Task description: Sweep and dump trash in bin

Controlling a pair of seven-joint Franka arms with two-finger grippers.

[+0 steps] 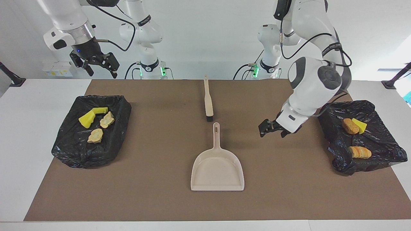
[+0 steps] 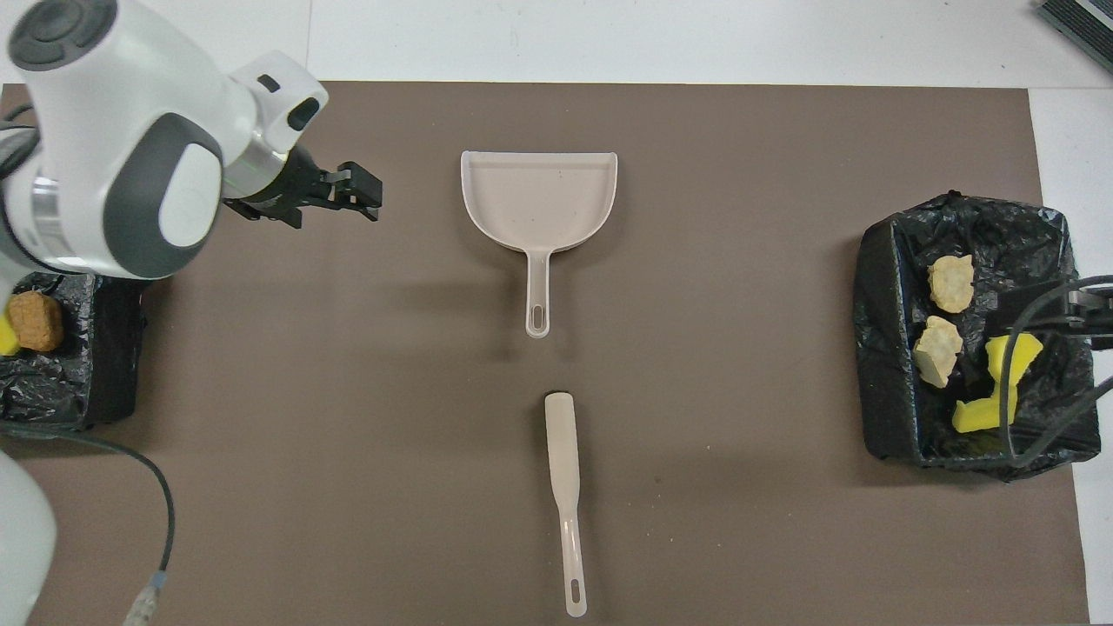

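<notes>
We're looking from two high cameras. The facing one sits across the counter, angled down at the robots, whose bases stand at its top edge. The overhead one hangs above the robots' own end and looks steeply down and forward. Neither is close. Both take in the brown mat (image 1: 160,192) covering the counter, the flat beige plastic dustpan (image 1: 217,170) (image 2: 539,196) and the slim beige long-handled brush (image 1: 208,99) (image 2: 563,487), half a turn apart.
</notes>
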